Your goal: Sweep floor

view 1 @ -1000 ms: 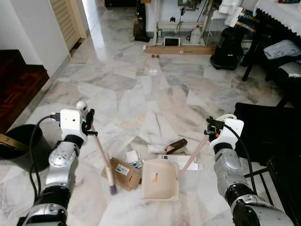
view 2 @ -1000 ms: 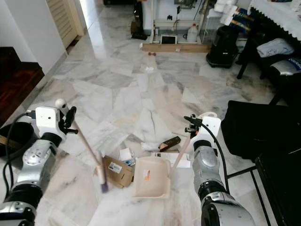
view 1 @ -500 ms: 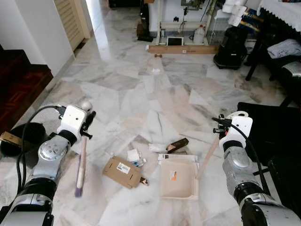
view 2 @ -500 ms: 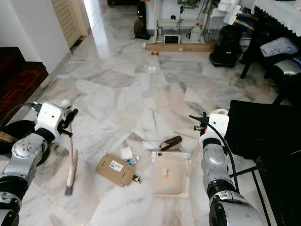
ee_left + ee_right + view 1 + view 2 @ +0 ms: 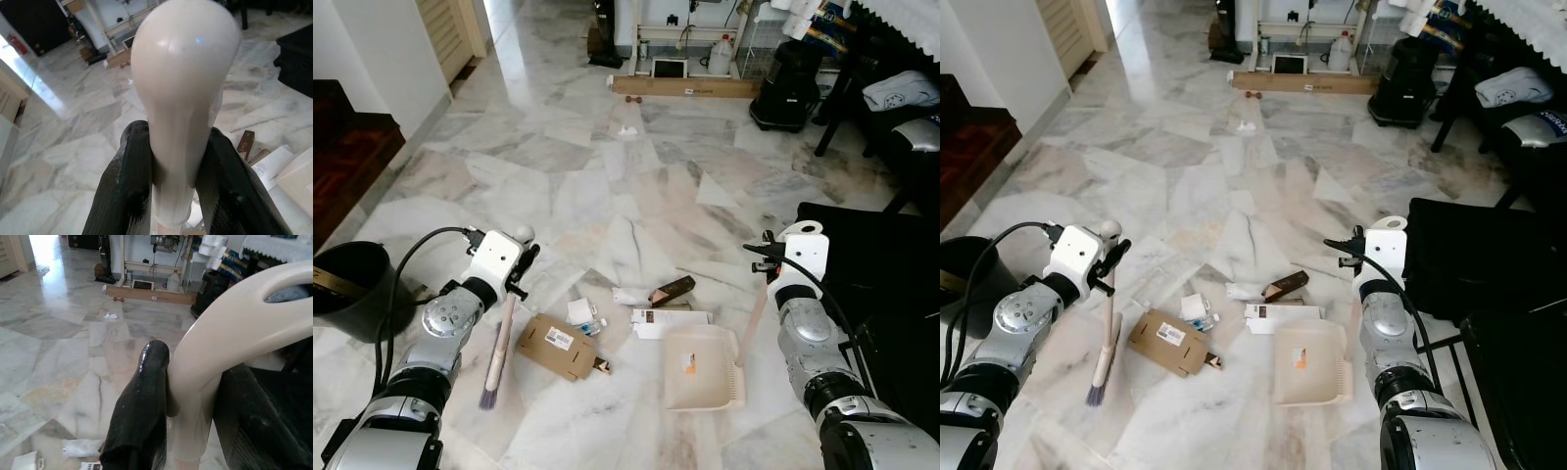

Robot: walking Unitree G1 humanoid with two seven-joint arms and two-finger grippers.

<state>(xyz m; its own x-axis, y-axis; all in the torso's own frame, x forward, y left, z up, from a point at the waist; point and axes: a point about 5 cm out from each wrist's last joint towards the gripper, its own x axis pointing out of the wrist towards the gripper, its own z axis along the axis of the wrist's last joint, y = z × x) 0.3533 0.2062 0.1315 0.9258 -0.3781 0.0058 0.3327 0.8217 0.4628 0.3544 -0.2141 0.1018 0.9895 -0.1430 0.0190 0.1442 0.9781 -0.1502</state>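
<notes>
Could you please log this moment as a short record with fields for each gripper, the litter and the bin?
left gripper: shut on the broom, bristles at the floor
right gripper: shut on the dustpan handle
litter: flat cardboard box, white paper, brown block, between broom and dustpan
bin: black bucket, on the robot's left

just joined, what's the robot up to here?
It is sweeping litter on a marble floor. The left hand is shut on a broom, bristles down on the floor left of a flattened cardboard box. The right hand grips the handle of a dustpan resting on the floor, right of the box. Paper scraps and a small brown box lie just beyond the pan.
</notes>
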